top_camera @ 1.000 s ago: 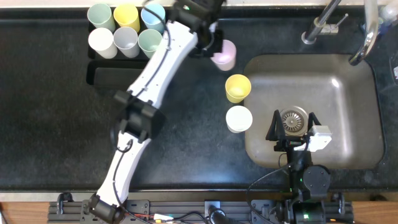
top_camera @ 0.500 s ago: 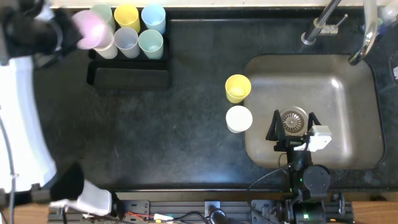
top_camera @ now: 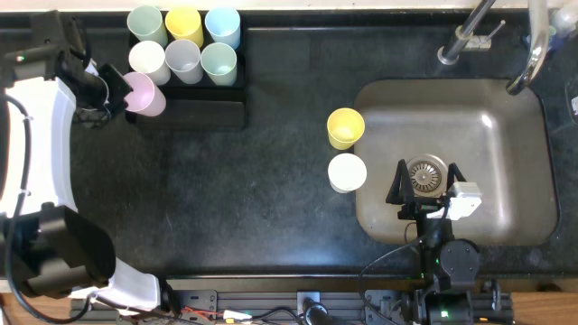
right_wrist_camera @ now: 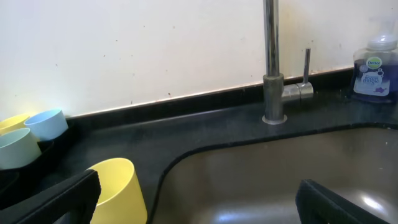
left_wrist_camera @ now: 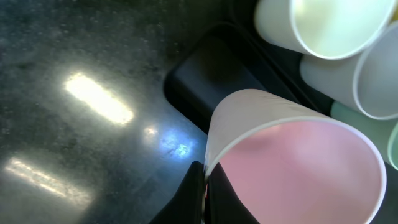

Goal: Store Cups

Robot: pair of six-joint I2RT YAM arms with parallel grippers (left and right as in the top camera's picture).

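We see the left claw (top_camera: pixel 117 90) clenched on the rim of a pink cup (top_camera: pixel 144 93), one finger inside the lip and one outside. The cup is held roughly upright, with its mouth facing the wrist camera. It sits at the left end of a black tray (top_camera: pixel 190 115), over the tray's front corner, and we cannot tell whether it touches the tray. Just behind it, six stored cups (top_camera: pixel 183 57) stand upright in two rows of three, filling the back of the tray. The front strip of the tray is bare.

Well apart to the right on the dark counter (top_camera: pixel 271 199), a yellow cup (top_camera: pixel 345 126) and a white cup (top_camera: pixel 347 171) stand side by side against the left edge of the sink (top_camera: pixel 506 117).

We find the right claw (top_camera: pixel 424 181) released, with its fingers spread wide, up above the sink. Beyond it stand the tap (right_wrist_camera: pixel 270 62) and a blue soap bottle (right_wrist_camera: pixel 376 68).
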